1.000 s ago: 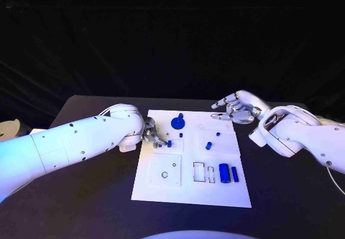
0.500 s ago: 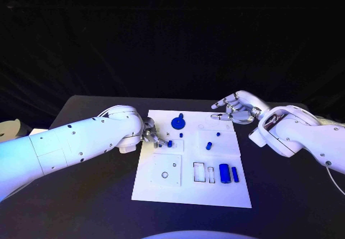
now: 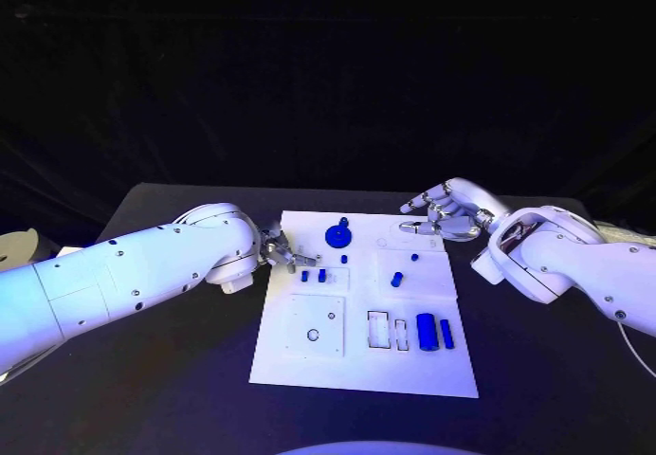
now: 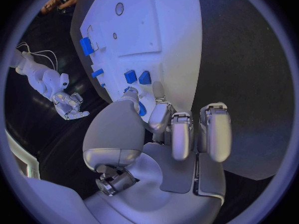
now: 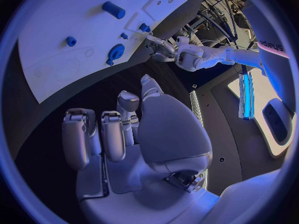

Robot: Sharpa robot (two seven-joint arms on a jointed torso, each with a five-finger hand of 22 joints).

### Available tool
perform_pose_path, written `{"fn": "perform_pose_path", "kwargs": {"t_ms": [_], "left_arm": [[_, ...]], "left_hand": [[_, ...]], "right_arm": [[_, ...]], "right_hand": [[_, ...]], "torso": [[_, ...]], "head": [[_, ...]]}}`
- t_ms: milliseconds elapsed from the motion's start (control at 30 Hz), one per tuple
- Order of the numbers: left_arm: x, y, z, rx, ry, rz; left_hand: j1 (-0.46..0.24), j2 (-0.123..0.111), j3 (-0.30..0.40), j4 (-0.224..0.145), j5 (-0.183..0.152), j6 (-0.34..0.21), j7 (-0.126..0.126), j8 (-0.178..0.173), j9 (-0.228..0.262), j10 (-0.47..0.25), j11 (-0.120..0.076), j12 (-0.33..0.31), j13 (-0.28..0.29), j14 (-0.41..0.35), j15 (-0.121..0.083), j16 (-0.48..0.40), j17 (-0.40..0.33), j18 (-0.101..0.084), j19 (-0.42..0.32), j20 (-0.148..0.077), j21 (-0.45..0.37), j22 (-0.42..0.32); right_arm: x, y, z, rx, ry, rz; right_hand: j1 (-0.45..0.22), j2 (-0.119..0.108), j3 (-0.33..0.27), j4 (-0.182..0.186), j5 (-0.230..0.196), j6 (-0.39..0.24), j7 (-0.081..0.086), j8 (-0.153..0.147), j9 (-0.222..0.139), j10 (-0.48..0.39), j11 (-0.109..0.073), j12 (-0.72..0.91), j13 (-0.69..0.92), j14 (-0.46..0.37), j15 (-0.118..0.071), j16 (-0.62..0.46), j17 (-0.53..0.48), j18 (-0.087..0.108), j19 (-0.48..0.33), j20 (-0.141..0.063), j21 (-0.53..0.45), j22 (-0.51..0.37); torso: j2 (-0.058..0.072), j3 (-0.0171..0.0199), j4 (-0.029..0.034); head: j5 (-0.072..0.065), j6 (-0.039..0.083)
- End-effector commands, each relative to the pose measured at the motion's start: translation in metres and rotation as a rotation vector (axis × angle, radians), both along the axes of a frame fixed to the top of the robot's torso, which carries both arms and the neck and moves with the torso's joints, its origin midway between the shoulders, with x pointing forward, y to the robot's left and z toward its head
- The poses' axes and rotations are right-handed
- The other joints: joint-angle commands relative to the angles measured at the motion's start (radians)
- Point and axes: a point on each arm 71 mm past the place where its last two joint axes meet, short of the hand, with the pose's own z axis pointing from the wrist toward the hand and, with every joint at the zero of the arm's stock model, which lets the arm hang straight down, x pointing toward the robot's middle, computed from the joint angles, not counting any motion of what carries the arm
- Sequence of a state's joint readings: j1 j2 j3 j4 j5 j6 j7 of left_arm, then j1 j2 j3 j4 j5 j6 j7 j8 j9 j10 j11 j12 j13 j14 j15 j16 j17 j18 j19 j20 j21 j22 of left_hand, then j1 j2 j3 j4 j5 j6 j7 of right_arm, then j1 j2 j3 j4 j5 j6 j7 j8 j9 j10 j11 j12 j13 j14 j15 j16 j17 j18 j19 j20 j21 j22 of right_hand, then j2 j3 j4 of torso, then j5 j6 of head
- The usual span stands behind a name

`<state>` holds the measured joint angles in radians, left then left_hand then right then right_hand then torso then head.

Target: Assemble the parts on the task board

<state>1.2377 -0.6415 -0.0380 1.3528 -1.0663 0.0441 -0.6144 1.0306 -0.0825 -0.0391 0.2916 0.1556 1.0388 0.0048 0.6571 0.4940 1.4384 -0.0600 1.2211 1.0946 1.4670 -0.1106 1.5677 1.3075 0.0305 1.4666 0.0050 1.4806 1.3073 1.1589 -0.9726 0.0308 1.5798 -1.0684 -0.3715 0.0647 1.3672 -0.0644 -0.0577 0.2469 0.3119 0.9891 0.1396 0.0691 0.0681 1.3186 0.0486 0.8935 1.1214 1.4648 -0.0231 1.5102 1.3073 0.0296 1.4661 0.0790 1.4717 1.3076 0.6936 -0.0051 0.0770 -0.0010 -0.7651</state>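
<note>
The white task board [image 3: 328, 355] lies in the middle of the table. On it are a blue gear [image 3: 337, 232], two small blue pieces [image 3: 313, 277] side by side, a slanted peg [image 3: 396, 279], a thick cylinder [image 3: 427, 330] and a thin bar [image 3: 446, 331]. My left hand [image 3: 281, 251] hovers at the board's left edge, just left of the two small pieces [image 4: 137, 77], fingers apart and holding nothing. Near the board's far right corner my right hand [image 3: 445, 213] has its fingers spread and empty. The right wrist view shows the gear [image 5: 115, 51] and my left hand [image 5: 163, 47].
The board's near half has empty recesses: a square plate with a hole [image 3: 313, 327] and two narrow slots [image 3: 387, 329]. Black table [image 3: 164, 379] surrounds the board on all sides. A pale object [image 3: 17, 245] sits off the table's left edge.
My left hand has drawn back to the left, off the spot it covered. A second small blue piece now shows beside the first. The right hand has shifted slightly.
</note>
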Motion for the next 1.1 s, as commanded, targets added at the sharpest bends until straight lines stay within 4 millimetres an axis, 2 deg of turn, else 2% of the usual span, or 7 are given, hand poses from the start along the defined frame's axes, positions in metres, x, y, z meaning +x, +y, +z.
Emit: {"fn": "perform_pose_path", "kwargs": {"t_ms": [33, 200, 300, 500, 600, 800, 1100], "left_arm": [[0.003, -0.001, 0.006, -0.199, -0.044, 0.051], [0.007, 0.006, 0.013, -0.384, -0.106, 0.102], [0.01, 0.012, 0.018, -0.457, -0.143, 0.119], [0.011, 0.005, 0.024, -0.509, -0.217, 0.0], [0.009, -0.011, 0.029, -0.49, -0.284, -0.139], [0.004, -0.043, 0.032, -0.409, -0.398, -0.353], [0.007, -0.067, 0.023, -0.224, -0.448, -0.451]], "left_hand": [[0.02, 0.006, -0.013, 0.0, 0.015, -0.031, 0.009, -0.017, -0.008, -0.039, 0.007, -0.053, -0.06, 0.104, 0.005, 0.003, 0.263, 0.01, 0.054, -0.001, -0.064, 0.15], [0.031, 0.004, -0.029, 0.001, 0.039, -0.073, 0.026, -0.036, -0.019, -0.096, 0.019, -0.125, -0.143, 0.104, 0.011, 0.003, 0.263, 0.02, 0.039, 0.003, -0.111, 0.118], [0.035, -0.01, -0.048, 0.002, 0.039, -0.132, 0.051, -0.068, -0.037, -0.214, 0.043, -0.287, -0.327, 0.096, 0.028, -0.011, 0.24, 0.05, -0.01, 0.015, -0.253, 0.018], [0.283, 0.027, 0.023, -0.075, 0.037, -0.247, 0.127, -0.147, -0.104, -0.447, 0.113, -0.483, -0.493, -0.119, 0.09, -0.376, -0.212, 0.146, -0.262, 0.071, -0.854, -0.396], [0.452, 0.045, 0.118, -0.142, 0.026, -0.245, 0.152, -0.196, -0.155, -0.522, 0.13, -0.6, -0.586, -0.244, 0.111, -0.541, -0.388, 0.147, -0.304, 0.091, -0.923, -0.444], [0.517, -0.016, 0.217, -0.173, -0.007, -0.195, 0.142, -0.302, -0.251, -0.503, 0.139, -0.748, -0.743, -0.297, 0.116, -0.641, -0.511, 0.154, -0.301, 0.096, -0.969, -0.487], [0.456, -0.067, 0.245, -0.158, -0.015, -0.128, 0.138, -0.393, -0.33, -0.477, 0.148, -0.839, -0.876, -0.143, 0.116, -0.466, -0.367, 0.153, -0.205, 0.1, -0.969, -0.517]], "right_arm": [[0.0, 0.001, -0.002, -0.003, 0.012, 0.01], [0.0, 0.001, -0.004, -0.002, 0.019, 0.009], [0.0, 0.0, -0.005, -0.002, 0.022, 0.008], [0.0, 0.0, -0.006, -0.001, 0.021, 0.004], [0.0, 0.0, -0.006, 0.001, 0.018, 0.001], [0.001, 0.0, -0.006, 0.005, 0.01, -0.006], [0.002, 0.003, -0.006, 0.01, 0.003, -0.004]], "right_hand": [[-0.008, 0.002, -0.004, -0.001, 0.004, 0.006, -0.002, 0.0, 0.001, -0.003, 0.0, 0.0, -0.002, 0.084, -0.002, -0.005, 0.166, 0.012, 0.016, 0.0, -0.006, 0.08], [-0.008, 0.002, -0.004, -0.001, 0.004, 0.006, -0.002, 0.0, 0.001, -0.003, 0.0, 0.0, -0.002, 0.084, -0.002, -0.005, 0.166, 0.012, 0.016, 0.0, -0.006, 0.08], [-0.008, 0.002, -0.004, -0.001, 0.004, 0.006, -0.002, 0.0, 0.001, -0.003, 0.0, 0.0, -0.002, 0.084, -0.002, -0.005, 0.166, 0.012, 0.016, 0.0, -0.006, 0.08], [-0.008, 0.002, -0.004, -0.001, 0.005, 0.006, -0.002, 0.0, 0.001, -0.003, 0.0, 0.0, -0.002, 0.084, -0.002, -0.005, 0.166, 0.012, 0.016, 0.0, -0.006, 0.079], [-0.004, 0.004, -0.004, -0.002, 0.006, 0.006, -0.003, 0.0, 0.001, -0.005, 0.0, -0.005, -0.006, 0.083, -0.003, -0.007, 0.163, 0.013, 0.015, 0.0, -0.008, 0.077], [0.01, 0.013, -0.001, -0.007, 0.012, 0.005, -0.003, -0.001, 0.001, -0.036, -0.001, -0.074, -0.053, 0.08, -0.003, -0.015, 0.152, 0.016, 0.008, -0.001, -0.016, 0.063], [0.019, 0.018, -0.001, -0.009, 0.015, 0.005, -0.003, -0.001, 0.001, -0.058, -0.001, -0.126, -0.092, 0.077, -0.004, -0.026, 0.138, 0.019, 0.0, -0.001, -0.026, 0.048]], "torso": [[0.0, 0.0009, -0.0002], [0.001, -0.0005, -0.003], [0.0, 0.0011, 0.0], [0.0, 0.0002, 0.0015], [0.001, -0.001, 0.001], [0.001, -0.0002, -0.0013], [0.002, 0.0011, -0.0009]], "head": [[-0.001, 0.0], [-0.005, 0.003], [-0.008, 0.003], [-0.01, 0.007], [-0.012, 0.009], [-0.013, 0.015], [-0.014, 0.021]]}}
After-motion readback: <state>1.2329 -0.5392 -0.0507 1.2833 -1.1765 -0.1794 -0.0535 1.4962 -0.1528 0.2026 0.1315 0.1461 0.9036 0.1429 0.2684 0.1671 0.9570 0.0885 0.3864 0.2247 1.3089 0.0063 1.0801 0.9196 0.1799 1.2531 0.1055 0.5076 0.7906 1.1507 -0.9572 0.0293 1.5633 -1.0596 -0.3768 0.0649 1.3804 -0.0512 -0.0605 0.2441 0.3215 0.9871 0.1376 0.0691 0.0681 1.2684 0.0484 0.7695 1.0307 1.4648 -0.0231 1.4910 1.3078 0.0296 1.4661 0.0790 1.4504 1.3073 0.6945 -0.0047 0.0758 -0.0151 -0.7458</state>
